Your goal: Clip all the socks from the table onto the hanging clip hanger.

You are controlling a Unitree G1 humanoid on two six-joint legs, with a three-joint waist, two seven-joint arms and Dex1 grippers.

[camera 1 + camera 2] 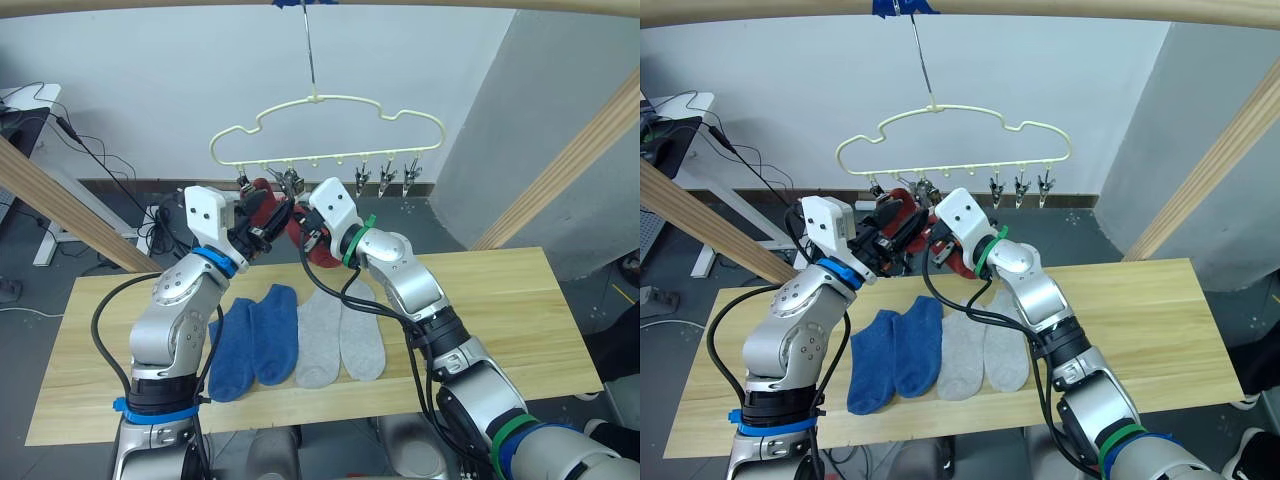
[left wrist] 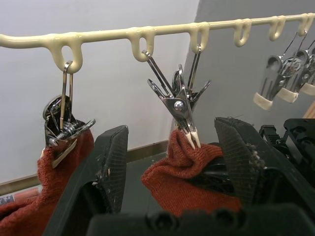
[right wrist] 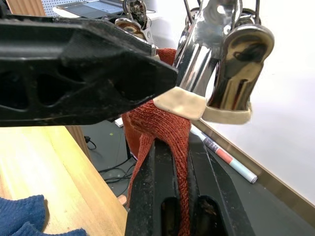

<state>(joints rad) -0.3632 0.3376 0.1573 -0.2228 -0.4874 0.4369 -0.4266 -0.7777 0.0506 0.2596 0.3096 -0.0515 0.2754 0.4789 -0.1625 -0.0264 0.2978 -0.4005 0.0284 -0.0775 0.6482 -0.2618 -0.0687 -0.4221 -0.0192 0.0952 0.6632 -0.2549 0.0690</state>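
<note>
Socks are partly hung: one red sock (image 2: 64, 162) hangs from the end clip (image 2: 61, 125) of the hanger (image 1: 330, 130), and a second red sock (image 2: 189, 172) sits with its edge between the tips of the next clip (image 2: 183, 110). Whether that clip grips it firmly yet I cannot tell, so I judge this second sock as the step in hand. The right claw (image 3: 170, 162) is clenched on that sock, pinching a fold of knit just under the clip. The left claw (image 2: 172, 162) is partly open, one finger on each side of the clip and sock, touching neither as far as the wrist view shows.

Four socks are left on the worktop (image 1: 520, 310): two blue socks (image 1: 250, 340) and two grey socks (image 1: 340, 340), lying side by side, flat, toes toward the robot. Three free clips (image 1: 385, 178) hang bunched at the hanger's far end, with bare loops between them and the red socks, so a fourth free clip is not plain to see.

Around it, slanting wooden poles (image 1: 570, 160) rise on both sides and a top bar (image 1: 1060, 8) carries the hook. Both arms crowd the same clip, and the hanger hangs freely, so I expect it to swing when pushed.
</note>
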